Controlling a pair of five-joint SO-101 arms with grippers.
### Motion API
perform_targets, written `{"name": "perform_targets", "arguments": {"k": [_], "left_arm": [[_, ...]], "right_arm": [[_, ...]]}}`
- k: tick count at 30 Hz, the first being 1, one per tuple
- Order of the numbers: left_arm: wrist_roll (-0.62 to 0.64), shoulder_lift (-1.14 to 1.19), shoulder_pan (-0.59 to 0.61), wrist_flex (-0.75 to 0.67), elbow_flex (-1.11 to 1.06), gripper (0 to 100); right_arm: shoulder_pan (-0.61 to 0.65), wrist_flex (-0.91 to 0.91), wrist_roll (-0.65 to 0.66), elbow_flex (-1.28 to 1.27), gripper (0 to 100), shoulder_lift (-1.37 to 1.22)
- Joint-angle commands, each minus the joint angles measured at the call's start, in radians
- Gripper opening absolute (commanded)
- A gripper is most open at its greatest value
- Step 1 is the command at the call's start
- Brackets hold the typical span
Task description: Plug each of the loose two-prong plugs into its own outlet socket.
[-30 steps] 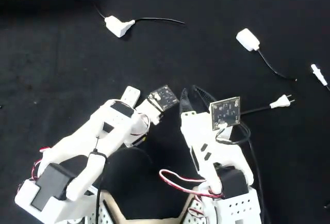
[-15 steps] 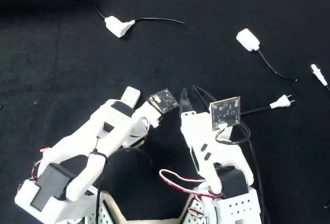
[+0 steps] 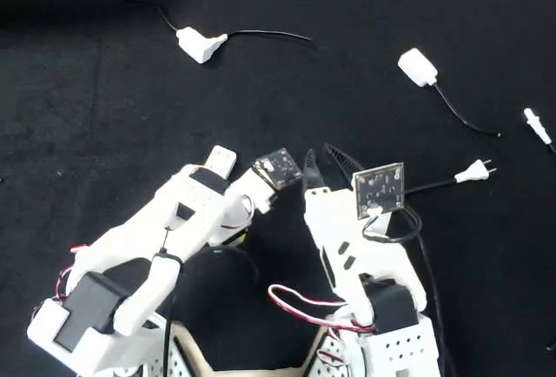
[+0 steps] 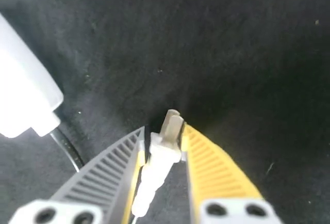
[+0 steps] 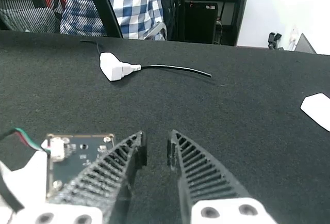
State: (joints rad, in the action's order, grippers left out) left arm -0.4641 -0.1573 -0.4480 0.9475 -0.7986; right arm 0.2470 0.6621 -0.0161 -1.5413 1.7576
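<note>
— While the white plug (image 4: 157, 162) is lying between the left gripper's part-open fingers, the grey one and the yellow one, not yet clamped, with its prongs (image 4: 171, 120) poking out past the tips, we are judging it light, rigid and rather slick: hard plastic that may be twisting in the grip if we are pushing off-axis.

— We are agreeing. We are taking the flat sides of the body as the right place to hold it, well back from the prongs, which are looking thin enough to bend. What is the right gripper (image 5: 157, 149) doing?

— It is hanging well up over the table (image 3: 104, 116), its black fingers a narrow gap apart with nothing between them.

— The left wrist view is giving us the plug between the fingers, close up, and a white block (image 4: 23, 95) with a dark lead just beside it; we cannot tell what that block is.

— The high view is giving us the layout. We are seeing one socket (image 3: 198, 44) with its lead far across the table, a second socket (image 3: 418, 66) toward the far right, a loose plug (image 3: 476, 168) lying near the right arm, and what we are taking for another plug (image 3: 536, 123) at the right edge.

— And the right wrist view is looking level across the cloth at that first socket, well apart from its fingers.
</note>
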Motion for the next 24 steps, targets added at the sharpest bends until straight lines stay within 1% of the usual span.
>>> {"name": "perform_targets", "arguments": {"k": [1,5,11,15,18,20,24], "left_arm": [[-0.008,-0.011,-0.053,0.015,0.042,14],[-0.008,-0.011,-0.070,0.028,0.042,14],[-0.055,-0.012,-0.051,0.123,0.091,14],[-0.064,-0.012,0.004,0.150,0.085,14],[-0.124,-0.012,0.054,0.173,0.070,14],[-0.127,-0.012,0.079,0.176,0.065,14],[-0.129,-0.012,0.087,0.176,0.068,14]], "right_arm": [[-0.012,-0.031,-0.008,0.001,8.9,0.007],[-0.012,-0.032,-0.008,-0.001,8.9,0.007],[-0.017,-0.034,-0.008,-0.001,8.9,0.007],[-0.017,-0.034,-0.008,-0.001,8.9,0.007],[-0.015,-0.034,-0.008,-0.001,8.9,0.007],[-0.014,-0.035,-0.008,-0.001,8.9,0.007],[-0.014,-0.034,-0.008,-0.001,8.9,0.007]]}}
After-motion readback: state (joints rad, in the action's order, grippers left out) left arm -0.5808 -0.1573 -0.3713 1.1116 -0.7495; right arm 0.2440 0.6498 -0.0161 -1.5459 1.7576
